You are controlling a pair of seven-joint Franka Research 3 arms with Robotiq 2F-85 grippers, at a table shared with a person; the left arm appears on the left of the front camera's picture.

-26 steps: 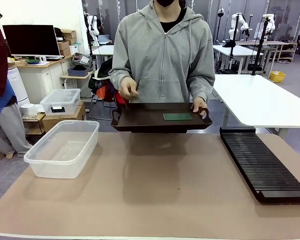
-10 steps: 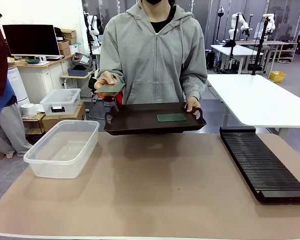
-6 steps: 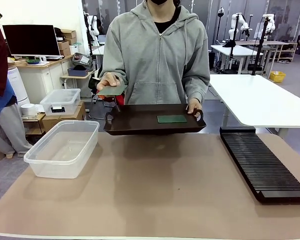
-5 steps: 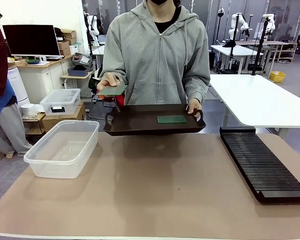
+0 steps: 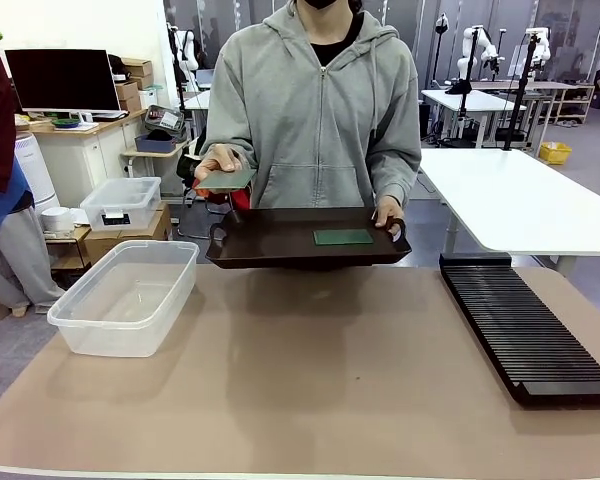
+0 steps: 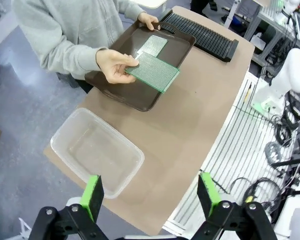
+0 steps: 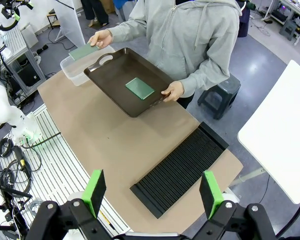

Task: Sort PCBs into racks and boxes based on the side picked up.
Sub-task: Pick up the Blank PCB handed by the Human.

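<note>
A person at the far side holds a dark brown tray [image 5: 270,245] by one handle, with one green PCB [image 5: 343,237] lying flat on it. Their other hand holds a second PCB [image 5: 223,180] up over the tray's left end. The clear box [image 5: 125,295] stands at the table's left, and the black slotted rack [image 5: 525,325] lies along its right. From high above, my left gripper [image 6: 150,195] is open over the box [image 6: 95,152] and the held PCB [image 6: 152,71]. My right gripper [image 7: 153,194] is open above the rack [image 7: 180,170].
A smaller clear lidded box [image 5: 121,203] sits on a low shelf beyond the table's left corner. A white table [image 5: 520,200] stands behind the rack. Another person [image 5: 0,200] stands at the far left edge. The brown mat [image 5: 310,380] between box and rack is bare.
The person now holds a second PCB just above the tray's left end. The tray has shifted slightly left. In the last half second almost nothing has moved.
</note>
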